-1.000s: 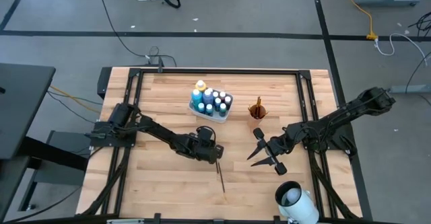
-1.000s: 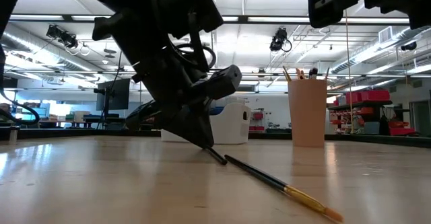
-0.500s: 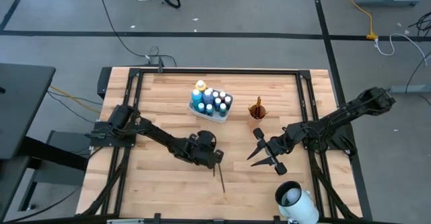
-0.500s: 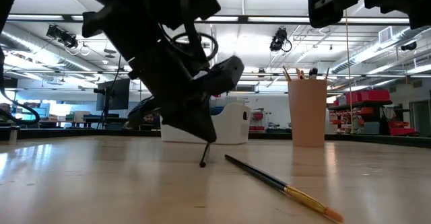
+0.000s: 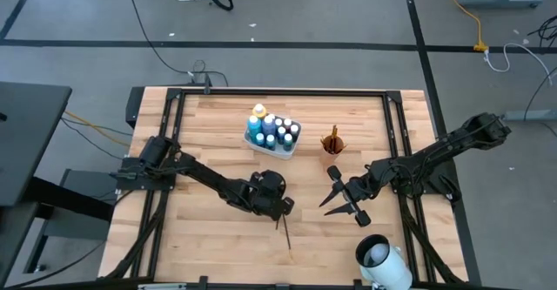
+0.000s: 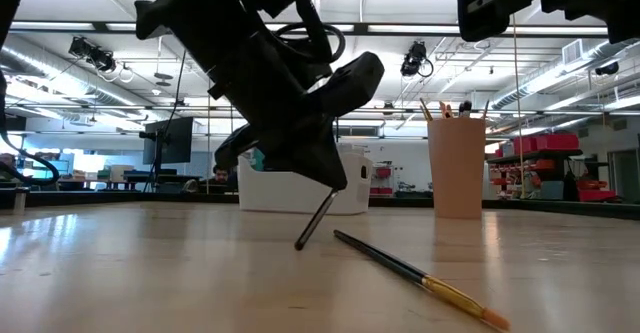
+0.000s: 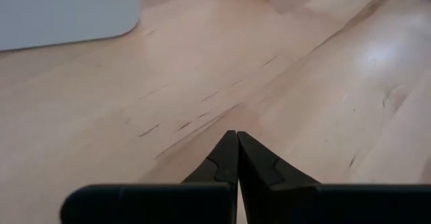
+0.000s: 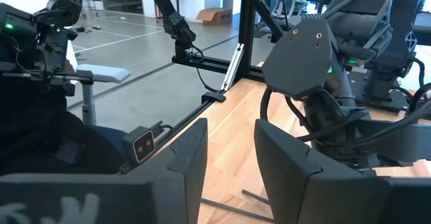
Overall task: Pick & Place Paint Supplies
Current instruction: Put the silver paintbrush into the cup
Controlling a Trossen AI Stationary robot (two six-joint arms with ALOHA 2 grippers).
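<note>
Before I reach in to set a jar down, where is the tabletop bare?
Bare wood lies between the white tray and the table's left rails, and along the near left edge. Crowded mid-table: left end effector, loose paintbrush, right end effector, orange cup.

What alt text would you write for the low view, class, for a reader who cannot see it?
The left gripper holds a thin dark paintbrush tilted, its lower tip near the wooden table. A second paintbrush lies flat beside it. Behind stand a white tray and an orange-brown cup of brushes.
</note>
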